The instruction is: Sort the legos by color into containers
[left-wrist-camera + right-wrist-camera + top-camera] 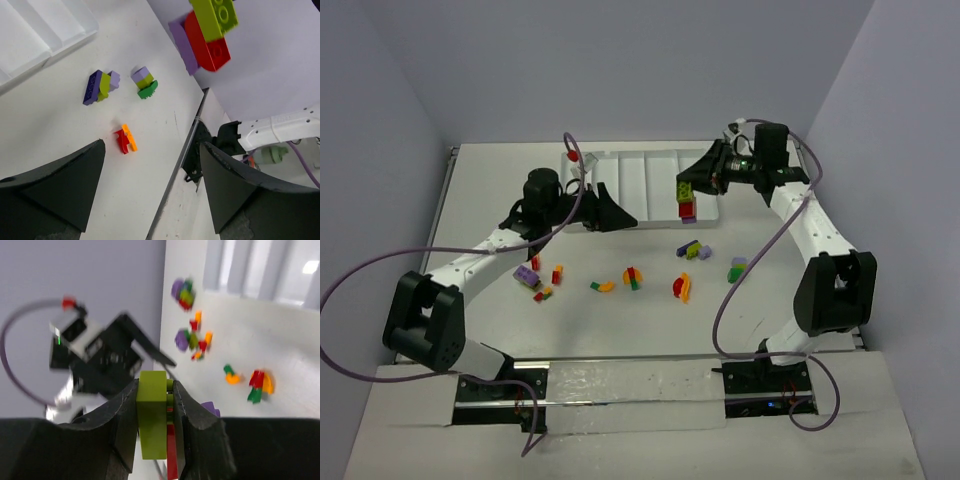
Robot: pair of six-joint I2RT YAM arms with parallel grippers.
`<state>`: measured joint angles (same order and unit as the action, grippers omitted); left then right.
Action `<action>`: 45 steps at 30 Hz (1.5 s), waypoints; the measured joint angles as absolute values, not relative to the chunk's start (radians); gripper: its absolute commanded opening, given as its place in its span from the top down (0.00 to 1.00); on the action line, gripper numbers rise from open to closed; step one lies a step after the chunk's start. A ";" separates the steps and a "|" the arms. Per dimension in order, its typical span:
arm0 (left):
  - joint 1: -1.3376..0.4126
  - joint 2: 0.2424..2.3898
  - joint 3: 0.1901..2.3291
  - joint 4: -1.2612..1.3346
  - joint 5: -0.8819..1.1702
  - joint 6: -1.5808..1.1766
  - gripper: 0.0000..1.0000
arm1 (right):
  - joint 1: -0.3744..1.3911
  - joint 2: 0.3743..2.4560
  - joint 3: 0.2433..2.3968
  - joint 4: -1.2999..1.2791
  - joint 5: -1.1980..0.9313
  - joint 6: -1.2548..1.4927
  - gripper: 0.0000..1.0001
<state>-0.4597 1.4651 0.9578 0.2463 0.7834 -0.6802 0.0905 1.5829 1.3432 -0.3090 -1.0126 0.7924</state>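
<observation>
Two grippers face each other by the tray in the top view. The right gripper is clamped on a lego stack: lime in the grip, red and purple sticking out past it, and the tray's end well beneath the jaws. The left gripper has its jaws apart and empty, pointing at the stack with a clear gap between them. Loose legos lie on the table in front of both sets of jaws.

Left wrist: the fingers are spread wide with nothing between. The stack hangs in the air ahead and to the right of the jaws. Small clumps lie on the table ahead, and a tray corner is ahead-left.

Right wrist: blurry. The jaws are tight on the lime brick, with red showing below. The dark shape beyond is probably the left gripper.

The step is likely splitting the mixed stack. The right should hold the lime firmly. The left should line up on the exposed red and purple part, close fully before pulling, then tilt the bricks apart rather than yank. Working low over the tray would keep a dropped brick from bouncing off.
</observation>
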 measured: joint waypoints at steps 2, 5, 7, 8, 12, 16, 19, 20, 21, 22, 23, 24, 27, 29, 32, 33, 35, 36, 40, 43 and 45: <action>-0.474 1.438 0.977 0.178 0.740 -0.663 0.01 | 0.072 1.569 1.343 -0.279 -0.928 0.866 1.00; -0.523 1.442 1.063 0.096 0.668 -0.652 0.01 | 0.081 1.560 1.344 -0.291 -0.807 0.930 1.00; -0.561 1.452 1.121 0.055 0.625 -0.641 0.01 | 0.093 1.560 1.348 -0.319 -0.736 0.952 1.00; -0.580 1.462 1.155 0.034 0.600 -0.633 0.01 | 0.100 1.560 1.352 -0.339 -0.700 0.959 1.00; -0.627 1.518 1.258 -0.015 0.531 -0.611 0.01 | 0.140 1.560 1.388 -0.418 -0.583 0.965 1.00; -0.646 1.595 1.326 -0.059 0.476 -0.595 0.01 | 0.174 1.560 1.425 -0.465 -0.507 0.965 1.00; -0.669 1.641 1.354 -0.095 0.432 -0.583 0.03 | 0.188 1.560 1.438 -0.485 -0.480 0.965 1.00; -0.678 1.654 1.362 -0.109 0.416 -0.578 0.03 | 0.190 1.560 1.440 -0.492 -0.473 0.965 1.00; -0.686 1.664 1.370 -0.122 0.400 -0.572 0.03 | 0.192 1.560 1.441 -0.495 -0.468 0.965 1.00; -0.692 1.673 1.379 -0.133 0.388 -0.568 0.03 | 0.194 1.560 1.441 -0.499 -0.462 0.965 1.00; -0.697 1.680 1.387 -0.141 0.377 -0.566 0.04 | 0.194 1.560 1.442 -0.503 -0.456 0.964 1.00; -0.702 1.686 1.394 -0.147 0.367 -0.564 0.04 | 0.194 1.560 1.442 -0.506 -0.451 0.964 1.00; -0.708 1.690 1.410 -0.156 0.352 -0.564 0.05 | 0.197 1.560 1.442 -0.514 -0.433 0.963 1.00; -0.710 1.691 1.423 -0.156 0.349 -0.564 0.05 | 0.200 1.560 1.442 -0.519 -0.423 0.962 1.00; -0.711 1.695 1.437 -0.154 0.347 -0.569 0.06 | 0.208 1.560 1.445 -0.528 -0.403 0.959 1.00; -0.712 1.697 1.441 -0.153 0.347 -0.571 0.07 | 0.211 1.560 1.447 -0.532 -0.399 0.957 1.00; -0.712 1.705 1.444 -0.153 0.348 -0.577 0.09 | 0.216 1.560 1.453 -0.537 -0.388 0.956 1.00; -0.713 1.712 1.447 -0.153 0.348 -0.581 0.09 | 0.218 1.560 1.455 -0.538 -0.385 0.955 1.00; -0.713 1.749 1.464 -0.153 0.352 -0.598 0.17 | 0.220 1.560 1.459 -0.540 -0.380 0.950 1.00; -0.715 1.772 1.482 -0.153 0.359 -0.609 0.27 | 0.220 1.560 1.459 -0.540 -0.370 0.949 1.00; -0.718 1.781 1.493 -0.152 0.365 -0.619 0.32 | 0.220 1.560 1.459 -0.540 -0.369 0.949 1.00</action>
